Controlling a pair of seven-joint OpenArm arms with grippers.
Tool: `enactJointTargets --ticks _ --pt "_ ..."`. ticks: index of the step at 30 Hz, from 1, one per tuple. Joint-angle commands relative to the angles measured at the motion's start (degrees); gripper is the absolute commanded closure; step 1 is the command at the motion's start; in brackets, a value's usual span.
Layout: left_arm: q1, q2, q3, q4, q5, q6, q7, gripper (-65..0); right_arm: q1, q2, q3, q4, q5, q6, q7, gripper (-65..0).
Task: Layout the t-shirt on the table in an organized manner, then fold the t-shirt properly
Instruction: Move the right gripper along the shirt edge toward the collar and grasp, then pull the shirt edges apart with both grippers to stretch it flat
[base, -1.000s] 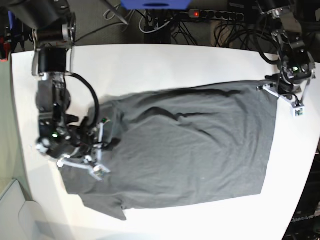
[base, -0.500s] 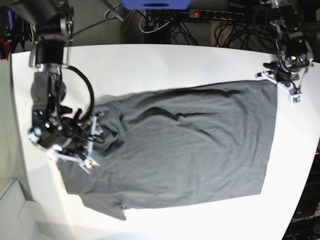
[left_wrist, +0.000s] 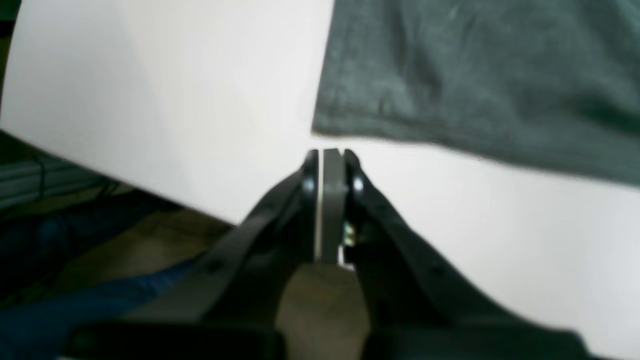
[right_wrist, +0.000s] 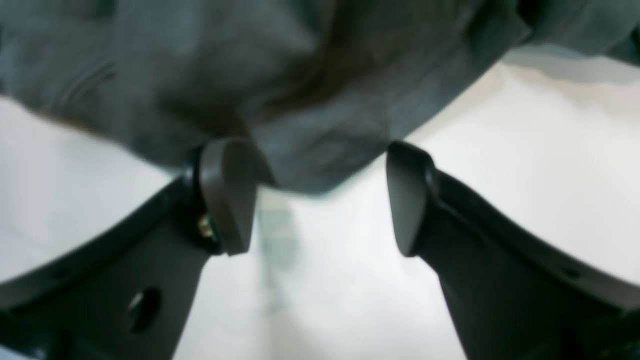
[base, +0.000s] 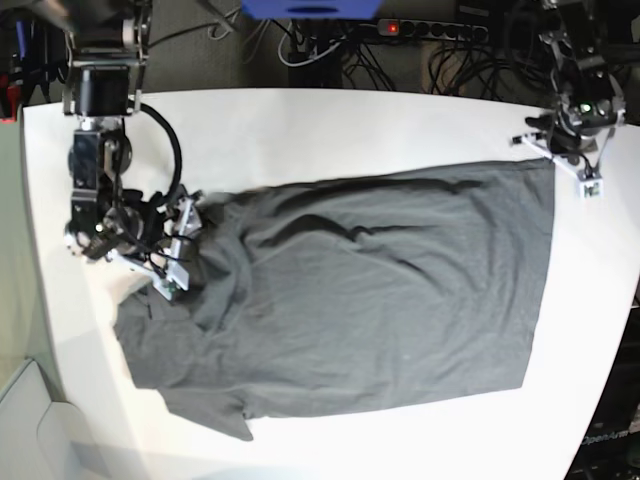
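My soft dark charcoal-grey cotton t-shirt (base: 370, 300) lies spread across the large smooth white table (base: 320, 125), hem toward my left side, sleeves and collar toward my right. By my judgement the laying-out is nearly finished: the body lies broad and mostly flat, with shallow creases across its upper half, while the sleeve end looks bunched and one sleeve juts out at the near corner. No fold has been made yet. My left tool (left_wrist: 327, 155) is pressed together on nothing, just off the shirt's hem corner above bare table. My right tool (right_wrist: 320, 200) stands apart, its dark rounded pads (right_wrist: 227, 192) straddling a rumpled edge of cloth without gripping it
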Motion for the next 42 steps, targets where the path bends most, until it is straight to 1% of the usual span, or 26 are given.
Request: enactJointTargets --ticks 1,4,6,7,8,11,12,14,17,20,22,25,29,33,37,42 --pt "-0.24 -0.75 -0.29 1.02 0.22 0.2 -0.92 -1.4 1.67 0.58 0.34 -0.55 0.4 -0.03 0.98 -41.1" --pt "-0.24 -0.75 -0.38 1.02 0.22 0.2 -0.92 -1.4 2.19 0.49 0.52 -3.8 0.67 -0.03 2.38 -40.7" --pt "-0.24 -0.75 -0.38 1.02 0.31 0.2 -0.92 -1.4 1.75 0.49 0.25 -4.07 0.84 -0.03 2.65 -36.6" --pt "-0.16 -0.75 -0.38 1.02 0.4 0.2 -0.92 -1.4 1.67 0.4 0.16 -4.07 0.84 -0.03 2.38 -31.9" --pt "-0.16 -0.75 -0.38 1.02 0.49 0.2 -0.92 -1.4 1.58 -0.04 0.08 -4.07 0.84 -0.03 2.21 -25.9" --pt "0.02 -0.83 -0.38 1.02 0.22 0.2 -0.92 -1.4 -0.53 -0.65 0.43 -3.19 0.75 -0.03 0.8 -2.8" --pt "-0.07 -0.83 -0.38 0.93 0.22 0.2 -1.01 -1.4 -1.5 -0.83 0.43 -1.25 0.75 -0.03 0.1 0.0" --pt "-0.33 -0.92 -0.38 0.66 0.22 0.2 -1.01 -1.4 -4.75 -0.92 0.52 3.93 0.75 -0.03 -0.17 -0.1" --pt "-0.6 -1.1 -0.29 0.58 0.22 0.2 -1.01 -1.4 -11.43 -1.27 0.6 17.29 0.84 -0.03 -0.96 0.0" --pt "-2.18 -1.36 -0.11 0.4 0.49 0.2 -1.01 -1.4 -17.59 -3.12 0.6 30.92 0.58 -0.03 -4.21 0.0" --pt "-2.53 -1.36 0.06 0.4 0.49 0.2 -1.01 -1.4 -20.66 -4.7 0.6 36.28 0.49 -0.03 -6.58 0.0" --pt "-2.97 -1.45 0.15 0.4 0.4 0.2 -1.01 -1.4 -23.39 -7.16 0.6 38.22 0.4 -0.03 -9.57 0.0" --pt "-4.2 -1.45 0.15 -0.13 0.58 0.2 -1.01 -1.4 -27.87 -10.94 0.52 38.39 0.4 -0.03 -9.75 0.0" --pt "-4.9 -1.89 0.24 -0.48 0.22 0.11 -1.01 -1.4 -31.12 -12.96 0.43 38.39 0.4 -0.03 -9.66 0.0" --pt "-4.99 -1.89 0.24 -0.39 0.22 0.11 -1.01 -1.4 -33.15 -13.23 0.25 38.57 0.4 -0.03 -9.92 0.0" --pt "-6.22 -3.03 0.24 0.05 0.22 0.11 -1.01 -1.5 -36.22 -12.96 0.43 38.48 0.4 -0.03 -10.28 0.0"
